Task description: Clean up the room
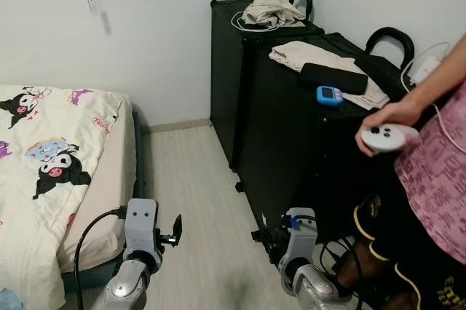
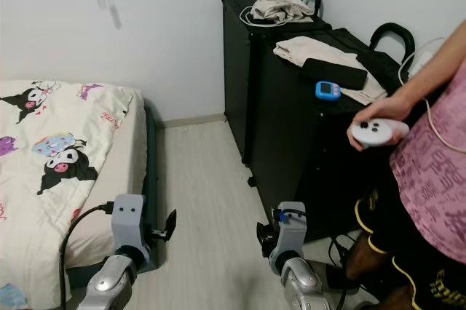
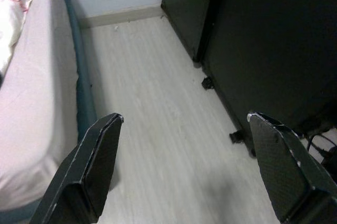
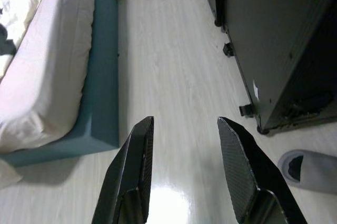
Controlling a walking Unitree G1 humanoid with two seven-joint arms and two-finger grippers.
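left gripper point(image 3: 181, 169) and right gripper point(image 4: 184, 174), jaws open and empty, hang over pale wood-plank floor point(image 1: 196, 193) between cartoon-print bed point(image 1: 51, 157) and tall black cases point(image 1: 291, 142) topped with crumpled beige cloths point(image 1: 271, 10).

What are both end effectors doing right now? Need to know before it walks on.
Left end effector: open, holding nothing, above the floor.
Right end effector: open, holding nothing, above the floor.

A person in a pink patterned top point(image 1: 437, 179) stands beside tall black cases point(image 1: 284, 121), holding a white controller point(image 1: 391, 137), while a bed with a cartoon-print sheet point(image 1: 44, 157) lines the white wall point(image 1: 153, 33) across the pale wood floor point(image 1: 196, 208).
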